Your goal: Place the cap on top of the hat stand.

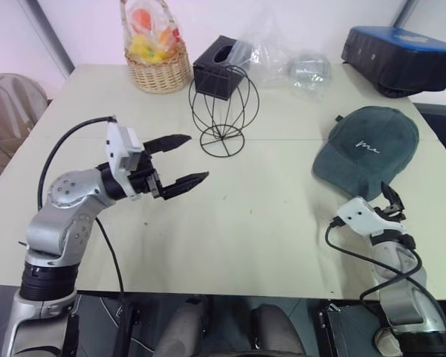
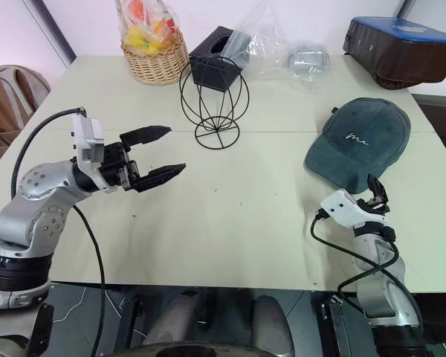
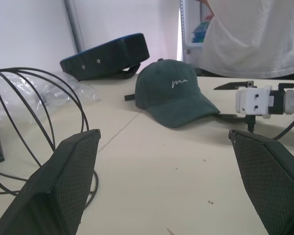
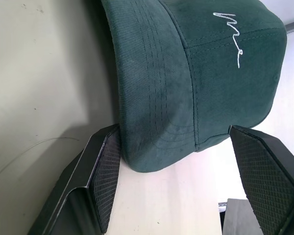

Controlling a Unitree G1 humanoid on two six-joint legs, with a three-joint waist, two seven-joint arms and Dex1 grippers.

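the cap (image 1: 368, 149) sits on the table (image 1: 267, 223) over on the right side, brim toward the robot. right hand (image 4: 171, 147) is spread wide with the brim tip between its fingers, nothing pinched. left hand (image 1: 180, 160) hangs above the table, spread and empty, just beside the hat stand (image 1: 224, 111).

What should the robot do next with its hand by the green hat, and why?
Probably push the right hand a little further forward, then close it on the brim. Its fingers are open on either side of the brim of the cap, which lies flat on the table, not yet gripped. The hat stand stands empty.
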